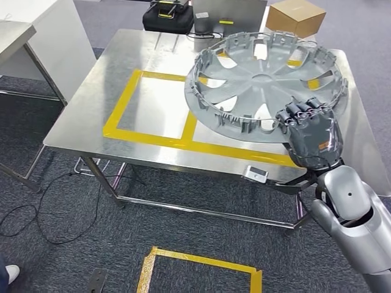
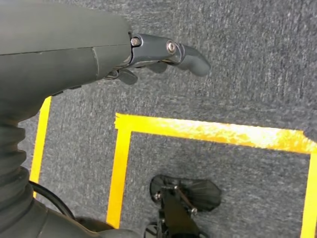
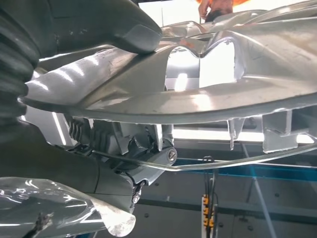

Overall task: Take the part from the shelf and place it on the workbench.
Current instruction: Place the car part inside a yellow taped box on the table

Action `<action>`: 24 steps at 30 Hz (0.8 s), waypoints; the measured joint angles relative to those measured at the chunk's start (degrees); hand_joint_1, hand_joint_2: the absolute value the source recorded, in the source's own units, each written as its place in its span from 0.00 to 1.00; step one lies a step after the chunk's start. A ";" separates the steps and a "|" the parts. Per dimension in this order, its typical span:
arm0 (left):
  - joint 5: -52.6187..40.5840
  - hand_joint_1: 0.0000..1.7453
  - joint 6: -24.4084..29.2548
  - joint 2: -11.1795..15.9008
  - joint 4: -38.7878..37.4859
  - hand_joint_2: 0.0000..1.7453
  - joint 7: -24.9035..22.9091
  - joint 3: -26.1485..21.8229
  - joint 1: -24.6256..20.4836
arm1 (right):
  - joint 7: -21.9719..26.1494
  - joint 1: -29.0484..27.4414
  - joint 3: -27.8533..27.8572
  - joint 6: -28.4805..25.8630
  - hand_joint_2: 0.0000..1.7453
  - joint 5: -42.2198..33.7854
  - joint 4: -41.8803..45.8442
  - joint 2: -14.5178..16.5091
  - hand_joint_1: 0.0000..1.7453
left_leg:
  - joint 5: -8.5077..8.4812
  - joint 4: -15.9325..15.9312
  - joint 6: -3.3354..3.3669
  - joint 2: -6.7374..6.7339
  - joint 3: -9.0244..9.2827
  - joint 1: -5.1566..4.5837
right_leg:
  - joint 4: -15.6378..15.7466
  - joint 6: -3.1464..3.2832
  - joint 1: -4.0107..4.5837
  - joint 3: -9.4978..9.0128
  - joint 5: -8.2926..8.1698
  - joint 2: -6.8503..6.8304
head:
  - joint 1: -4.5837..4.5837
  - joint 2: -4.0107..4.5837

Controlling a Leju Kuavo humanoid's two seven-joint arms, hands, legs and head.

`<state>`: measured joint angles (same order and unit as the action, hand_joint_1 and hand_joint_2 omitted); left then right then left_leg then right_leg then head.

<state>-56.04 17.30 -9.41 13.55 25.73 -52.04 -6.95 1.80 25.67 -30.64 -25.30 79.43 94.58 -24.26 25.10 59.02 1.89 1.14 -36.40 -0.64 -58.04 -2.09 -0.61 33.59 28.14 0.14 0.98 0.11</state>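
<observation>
A large grey wheel cover (image 1: 263, 79) with its ribbed inner side up hangs over the right half of the steel workbench (image 1: 96, 97). My right hand (image 1: 309, 131) grips its near rim, fingers curled over the edge. In the right wrist view the cover's rim (image 3: 186, 99) runs between the thumb (image 3: 123, 25) and the fingers (image 3: 149, 158). The frames do not tell whether the cover touches the tabletop. My left hand (image 2: 160, 54) hangs above the carpet with its fingers out and nothing in it.
Yellow tape marks rectangles (image 1: 152, 104) on the workbench. A black case (image 1: 168, 18), a laptop (image 1: 228, 15) and a cardboard box (image 1: 295, 15) sit along its far edge. A second table (image 1: 27, 36) stands at left. Taped square (image 1: 198, 268) and cable (image 1: 41, 226) lie on the floor.
</observation>
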 joint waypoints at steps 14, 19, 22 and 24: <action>0.16 0.00 1.21 0.02 0.00 1.00 0.58 0.00 0.01 | 0.19 -0.55 -1.14 2.15 1.00 -0.33 -0.47 0.00 1.00 | 0.86 1.79 -2.84 -0.47 0.44 1.48 | 0.22 0.52 -0.87 -0.75 0.07 -0.23 | -0.31 0.00; -0.19 0.00 1.14 -0.22 0.00 1.00 0.56 0.08 -0.11 | 0.19 -0.28 -2.48 3.68 1.00 -0.81 -2.02 0.10 1.00 | 1.16 0.14 -1.09 -0.35 1.05 1.26 | 0.14 -1.09 -0.91 -0.34 0.46 -0.31 | -0.30 0.00; -0.51 0.00 0.85 -0.35 0.00 1.00 0.54 0.38 -0.34 | 0.17 0.51 -3.30 4.85 1.00 -1.24 -3.95 0.55 1.00 | 1.01 -0.11 -0.14 -0.32 1.15 1.31 | -6.96 -1.39 -0.96 3.26 4.25 -0.26 | -0.02 0.00; -0.82 0.00 0.57 -0.48 0.00 1.00 0.44 0.69 -0.40 | 0.14 1.13 -3.86 5.75 1.00 -1.57 -5.92 1.19 1.00 | 1.08 -0.10 0.11 -0.32 1.14 1.13 | -14.28 -1.41 -0.92 7.05 6.73 -0.23 | 0.05 0.00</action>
<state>-56.86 17.87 -9.89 13.55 26.17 -51.35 -7.35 1.95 26.80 -34.51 -19.55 77.86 88.65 -23.07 26.18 58.92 2.00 0.82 -35.26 0.49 -72.32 -3.50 -1.53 40.64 34.87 -0.09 1.03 0.11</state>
